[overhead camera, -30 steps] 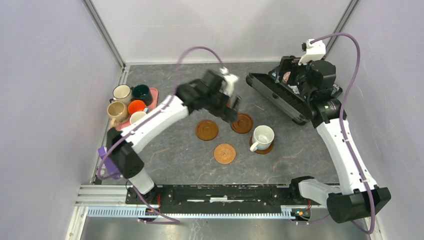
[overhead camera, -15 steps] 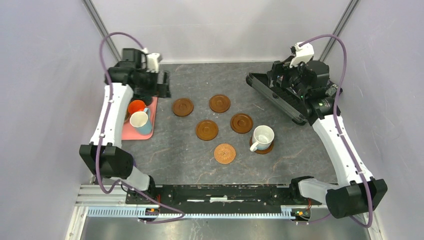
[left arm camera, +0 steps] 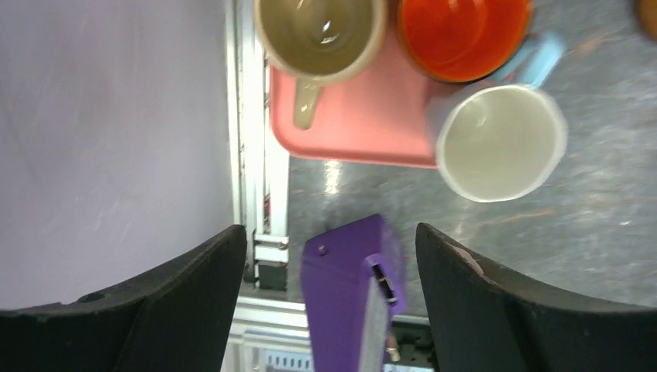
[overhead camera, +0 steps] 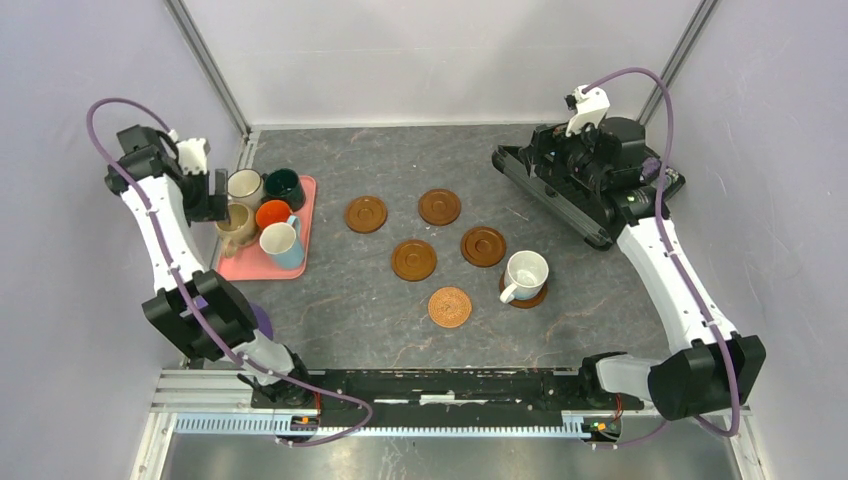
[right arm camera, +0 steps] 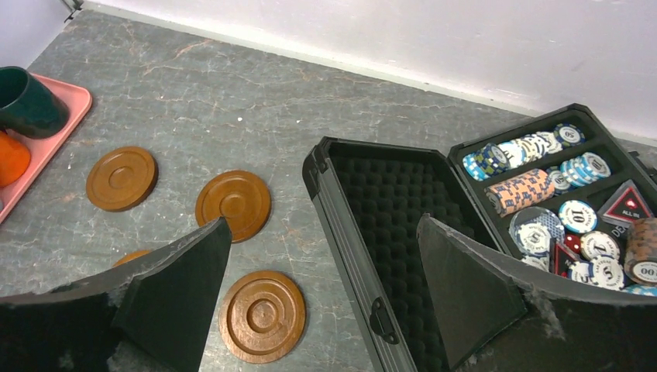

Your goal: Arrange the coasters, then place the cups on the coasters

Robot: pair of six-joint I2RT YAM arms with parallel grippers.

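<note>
Top view: five bare coasters (overhead camera: pixel 414 260) lie spread over the middle of the table (overhead camera: pixel 350 320), the woven coaster (overhead camera: pixel 450 307) nearest the arms. A sixth sits under the white cup (overhead camera: pixel 525 272), just right of the woven one. The pink tray (overhead camera: pixel 243 266) at the left edge carries the cream cup (overhead camera: pixel 243 186), dark green cup (overhead camera: pixel 284 187), beige cup (overhead camera: pixel 235 222), orange cup (overhead camera: pixel 273 214) and light blue cup (overhead camera: pixel 282 244), crowded together. The left gripper (overhead camera: pixel 205 192) hangs at the tray's left side beside the beige cup. The right gripper (overhead camera: pixel 568 160) hangs over the open chip case (overhead camera: pixel 550 192) at far right. Left wrist view: jaws spread wide, nothing between them; the beige, orange and light blue cups stand below. Right wrist view: jaws wide apart, empty; four coasters lie left of the case, which holds poker chips (right arm camera: pixel 542 194).
</note>
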